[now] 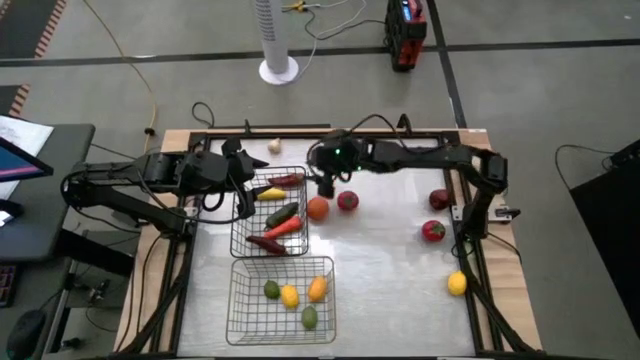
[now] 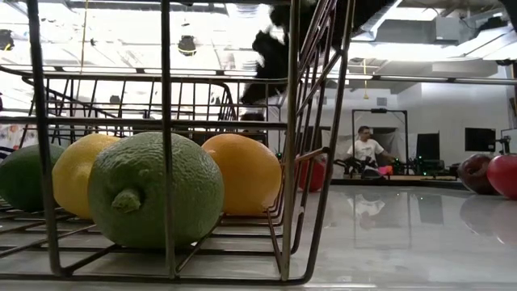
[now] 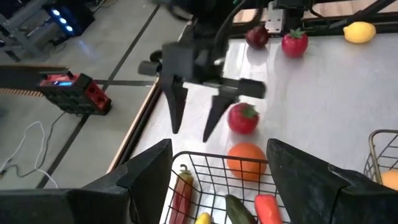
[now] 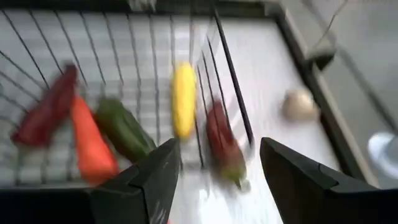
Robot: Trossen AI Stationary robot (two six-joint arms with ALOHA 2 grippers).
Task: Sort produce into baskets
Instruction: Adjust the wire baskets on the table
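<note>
Baskets (image 1: pixel 270 213) number two; right claw (image 1: pixel 325 186) and left claw (image 1: pixel 243 170) gape wide

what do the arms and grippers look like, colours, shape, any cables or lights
Both arms are black, jointed segments with black cables looped along them. The right arm carries a small green light near its wrist. Each gripper has two flat, tapering dark fingers: the right gripper shows pointed tips, and the left gripper broad wedge-shaped fingers.

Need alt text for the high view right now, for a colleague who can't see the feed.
Overhead view: the right gripper hangs open beside the far basket, which holds long vegetables. The near basket holds four round fruits. The left gripper is open at the far basket's other side; loose fruit lies across the table.
</note>
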